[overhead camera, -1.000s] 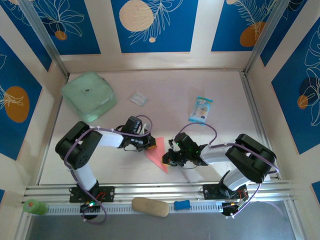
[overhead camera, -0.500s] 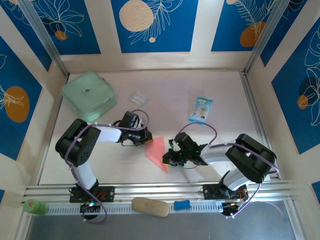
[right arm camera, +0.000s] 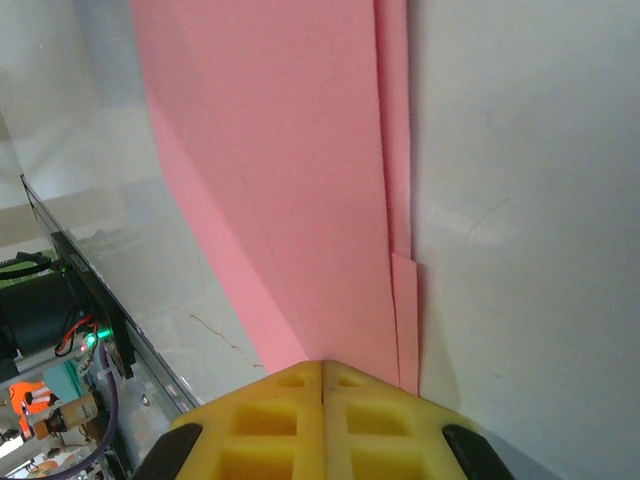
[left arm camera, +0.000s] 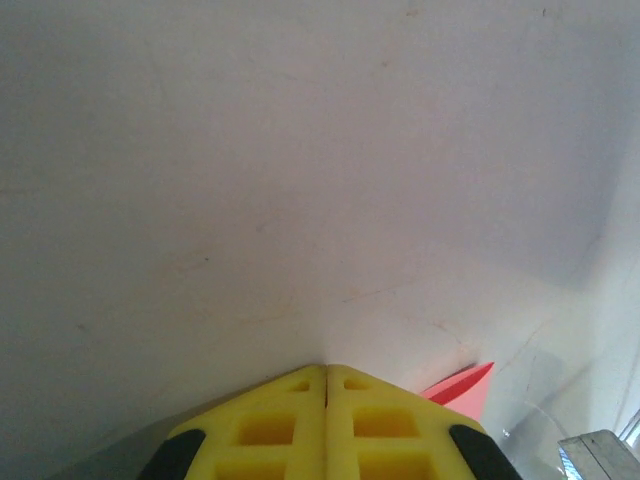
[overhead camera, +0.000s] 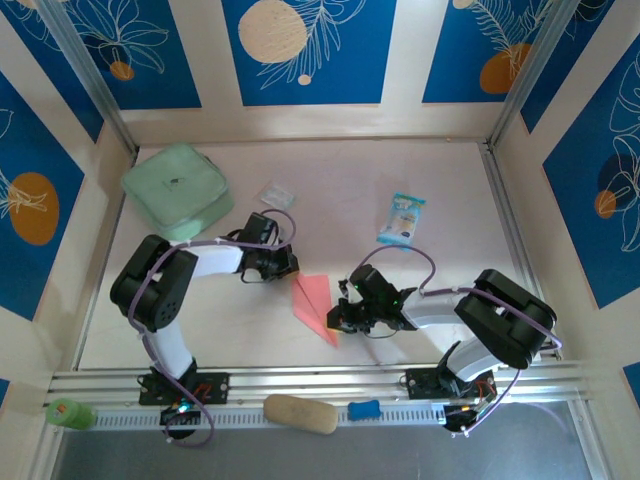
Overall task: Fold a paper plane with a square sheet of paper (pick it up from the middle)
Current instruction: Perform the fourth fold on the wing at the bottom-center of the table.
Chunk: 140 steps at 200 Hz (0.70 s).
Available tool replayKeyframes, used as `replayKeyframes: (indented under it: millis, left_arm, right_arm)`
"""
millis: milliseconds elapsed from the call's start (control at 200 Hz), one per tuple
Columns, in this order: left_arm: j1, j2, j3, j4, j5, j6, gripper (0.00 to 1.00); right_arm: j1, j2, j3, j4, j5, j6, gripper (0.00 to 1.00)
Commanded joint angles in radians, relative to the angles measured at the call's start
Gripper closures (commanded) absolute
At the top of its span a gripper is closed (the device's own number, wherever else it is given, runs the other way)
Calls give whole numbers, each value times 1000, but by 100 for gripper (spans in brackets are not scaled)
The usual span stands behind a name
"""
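Observation:
The square sheet of paper (overhead camera: 313,304) lies flat on the table as a folded salmon-pink paper plane, a narrow dart pointing toward the near edge. My right gripper (overhead camera: 336,319) is shut, its yellow tips (right arm camera: 322,366) resting on the folded paper (right arm camera: 290,180) near its right-hand edge, with nothing between the fingers. My left gripper (overhead camera: 291,268) is shut too and sits just up and left of the paper's far corner, apart from it. In the left wrist view the shut gripper (left arm camera: 326,369) faces bare table, with a pink corner of the paper (left arm camera: 466,384) to its right.
A mint-green pouch (overhead camera: 176,190) sits at the back left, a small clear wrapper (overhead camera: 277,194) behind the left gripper, and a blue-and-white snack packet (overhead camera: 402,219) at the back right. A metal rail (overhead camera: 320,383) runs along the near edge.
The left gripper has drawn back up and to the left, off the paper's far corner, uncovering more of the pink sheet. The right gripper and the paper have stayed put.

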Motion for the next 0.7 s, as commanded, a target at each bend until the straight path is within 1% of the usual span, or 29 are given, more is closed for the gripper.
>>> replayKeyframes:
  millis: [0,45,105,265,345,475,595,695]
  left_arm:
    - [8,-76,2,-55,-35,2,98]
    - [6,-111,-12,-55,-46,-15,98]
    - [-3,-156,-44,-12,-38,-50,97]
    - [-77,-207,-90,36,-21,-74,96]
    - [-118,-195,-110,84,3,-79,96]
    - [-163,-135,-125,134,22,-87,96]
    - [-174,-72,-135,169,30,-99,97]
    - [-174,-42,-147,142,-4,-98,98]
  right_arm:
    - [-2,19,-19,-166,6,-18,99]
    - [-2,24,-15,-166,7,-20,99]
    - [-2,28,-10,-170,6,-20,99]
    - [-4,33,-2,-174,9,-21,99]
    - [-4,29,-3,-175,11,-20,99]
    - [-3,17,-8,-177,18,-15,99]
    - [-5,7,-2,-183,16,-17,99]
    - [-7,-16,14,-196,14,-18,99]
